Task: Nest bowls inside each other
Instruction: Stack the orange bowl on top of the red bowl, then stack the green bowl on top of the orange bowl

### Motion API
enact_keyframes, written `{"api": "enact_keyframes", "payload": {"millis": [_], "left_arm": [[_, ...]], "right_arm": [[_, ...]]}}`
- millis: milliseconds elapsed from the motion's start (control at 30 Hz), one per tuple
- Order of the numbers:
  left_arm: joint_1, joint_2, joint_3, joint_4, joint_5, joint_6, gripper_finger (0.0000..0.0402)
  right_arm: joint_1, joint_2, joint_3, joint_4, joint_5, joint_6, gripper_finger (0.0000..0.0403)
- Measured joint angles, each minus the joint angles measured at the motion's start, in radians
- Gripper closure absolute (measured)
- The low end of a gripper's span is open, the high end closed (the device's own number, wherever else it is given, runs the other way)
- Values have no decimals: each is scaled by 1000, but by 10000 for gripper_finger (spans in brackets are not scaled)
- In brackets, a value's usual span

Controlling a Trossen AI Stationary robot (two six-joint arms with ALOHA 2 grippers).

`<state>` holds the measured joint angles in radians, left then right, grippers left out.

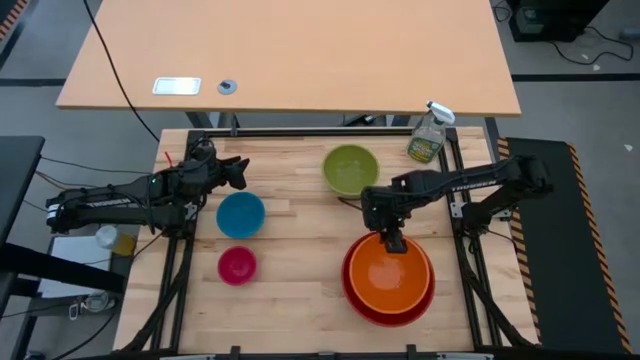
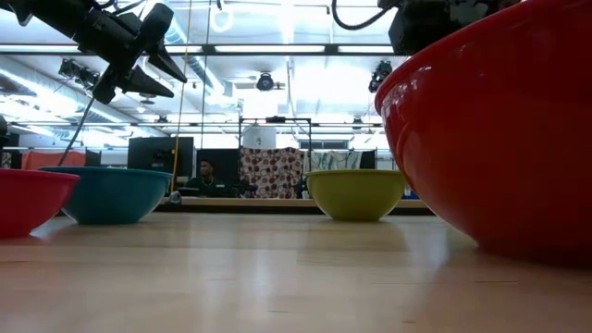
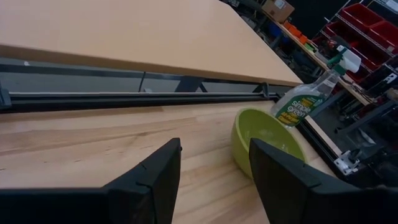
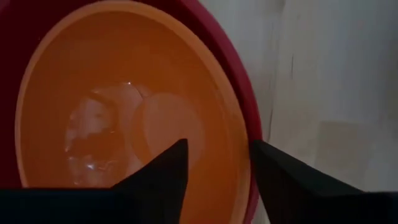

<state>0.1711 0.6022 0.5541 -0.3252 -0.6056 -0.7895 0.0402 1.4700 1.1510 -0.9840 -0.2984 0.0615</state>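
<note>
The orange bowl (image 1: 392, 275) sits nested inside the large red bowl (image 1: 385, 318) at the near right of the table. My right gripper (image 1: 393, 240) hangs open above their far rim, pointing steeply down. In the right wrist view one finger stands over the orange bowl's inside (image 4: 124, 124) and the other over the red rim (image 4: 244, 93). The lime green bowl (image 1: 350, 170), blue bowl (image 1: 240, 214) and pink bowl (image 1: 237, 265) each rest on their bases. My left gripper (image 1: 240, 172) waits open in the air, far-left of the blue bowl.
A clear spray bottle (image 1: 430, 135) stands at the table's far right corner, just beyond the green bowl. Bare wood lies between the blue and pink bowls on the left and the red bowl on the right. A larger desk stands beyond the far edge.
</note>
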Motion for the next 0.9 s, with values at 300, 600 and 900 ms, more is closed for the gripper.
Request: {"api": "enact_keyframes", "payload": {"millis": [300, 600, 900], "left_arm": [[0, 0, 0, 38, 2, 15, 209], [0, 0, 0, 95, 3, 80, 209], [0, 0, 0, 90, 2, 105, 209]], "right_arm": [[-3, 0, 148, -118, 96, -19, 167], [-10, 0, 148, -148, 158, -10, 162], [11, 0, 134, -208, 428, 48, 162]]}}
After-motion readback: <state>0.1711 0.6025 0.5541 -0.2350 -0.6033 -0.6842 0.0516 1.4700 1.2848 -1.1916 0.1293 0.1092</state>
